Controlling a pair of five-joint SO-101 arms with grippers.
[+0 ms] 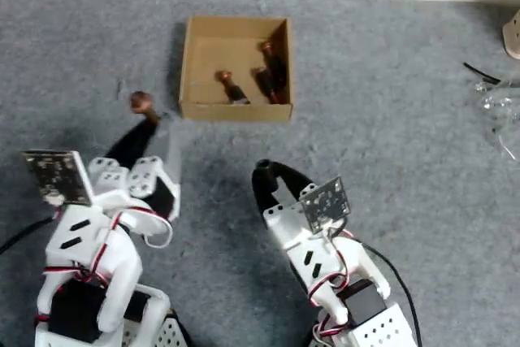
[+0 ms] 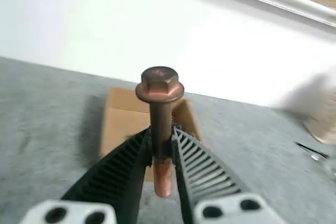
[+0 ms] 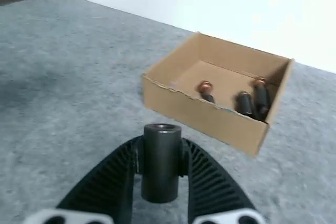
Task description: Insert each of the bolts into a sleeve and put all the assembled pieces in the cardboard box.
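Observation:
My left gripper (image 2: 161, 148) is shut on a copper bolt (image 2: 160, 116), held upright with its hex head up; from above the bolt (image 1: 143, 106) sits just left of the cardboard box (image 1: 188, 62). My right gripper (image 3: 160, 161) is shut on a dark sleeve (image 3: 160, 158), upright with its bore facing up; in the high view the sleeve (image 1: 263, 170) is in front of the box. Inside the box (image 3: 173, 100) lie several assembled pieces (image 1: 270, 75), one near the middle (image 3: 206, 92) and others by the right wall (image 3: 252, 100).
Grey carpet covers the table (image 1: 406, 168). Clear plastic and a cable (image 1: 491, 91) lie at the far right, beside a pale object (image 1: 512, 34) at the edge. A white wall runs behind the box.

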